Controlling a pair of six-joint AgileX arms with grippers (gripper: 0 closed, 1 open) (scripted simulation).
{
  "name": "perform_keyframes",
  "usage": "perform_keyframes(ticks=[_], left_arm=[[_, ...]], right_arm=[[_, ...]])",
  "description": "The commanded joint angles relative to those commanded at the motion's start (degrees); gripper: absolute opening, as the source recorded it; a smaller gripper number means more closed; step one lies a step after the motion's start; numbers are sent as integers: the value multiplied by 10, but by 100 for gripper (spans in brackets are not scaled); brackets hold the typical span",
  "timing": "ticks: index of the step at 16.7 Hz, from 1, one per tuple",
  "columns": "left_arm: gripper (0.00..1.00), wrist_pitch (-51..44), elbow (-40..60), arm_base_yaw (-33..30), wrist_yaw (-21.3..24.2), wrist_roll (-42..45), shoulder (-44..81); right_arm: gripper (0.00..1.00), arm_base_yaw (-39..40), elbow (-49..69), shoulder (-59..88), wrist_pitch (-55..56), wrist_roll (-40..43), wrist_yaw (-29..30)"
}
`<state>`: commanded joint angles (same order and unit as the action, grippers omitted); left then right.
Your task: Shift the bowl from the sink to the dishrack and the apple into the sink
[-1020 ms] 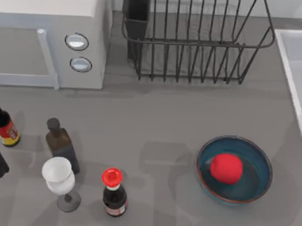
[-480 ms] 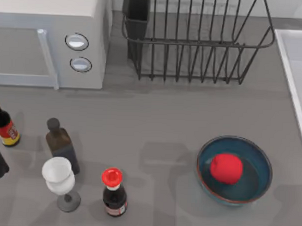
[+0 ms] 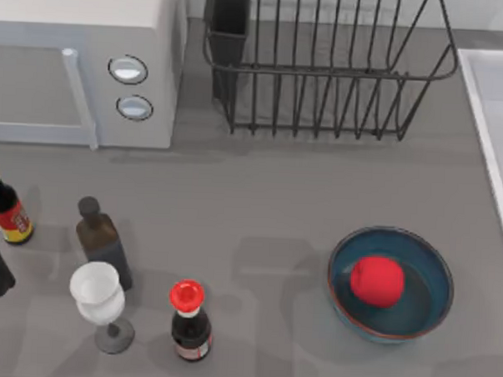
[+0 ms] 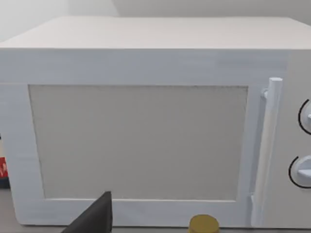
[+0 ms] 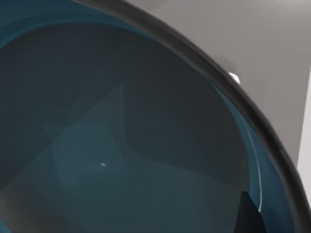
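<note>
My right hand hanging close over bowl point(image 5: 121, 145) interior, lining up for rim grasp; grip unclear. Apple point(image 3: 377, 281) sitting in other bowl point(image 3: 391, 284), lower right, on bench point(image 3: 260, 189). Dishrack point(image 3: 324, 66) waiting top centre; sink point(image 3: 497, 107) right edge. Left arm parked, facing microwave point(image 4: 141, 121).

A teal bowl point(image 3: 391, 284) sits upright on the grey worktop point(image 3: 259, 197), holding the red apple point(image 3: 377, 281); black wire dishrack point(image 3: 324, 66) behind, pale sink point(image 3: 488, 124) right.
</note>
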<state>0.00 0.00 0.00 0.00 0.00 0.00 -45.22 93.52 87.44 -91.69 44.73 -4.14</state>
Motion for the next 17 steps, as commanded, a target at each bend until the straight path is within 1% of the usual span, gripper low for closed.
perform_keyframes(ticks=[3,5,7,11,17], left_arm=[[100,0,0,0,0,0,0],[100,0,0,0,0,0,0],[100,0,0,0,0,0,0],[100,0,0,0,0,0,0],[100,0,0,0,0,0,0]], right_arm=[[0,18,-1,4,17,-8,11],[0,59,-2,11,55,-28,36],[0,119,-6,20,111,-56,71],[0,284,-13,38,266,-132,161],[0,571,-11,64,566,-273,317]])
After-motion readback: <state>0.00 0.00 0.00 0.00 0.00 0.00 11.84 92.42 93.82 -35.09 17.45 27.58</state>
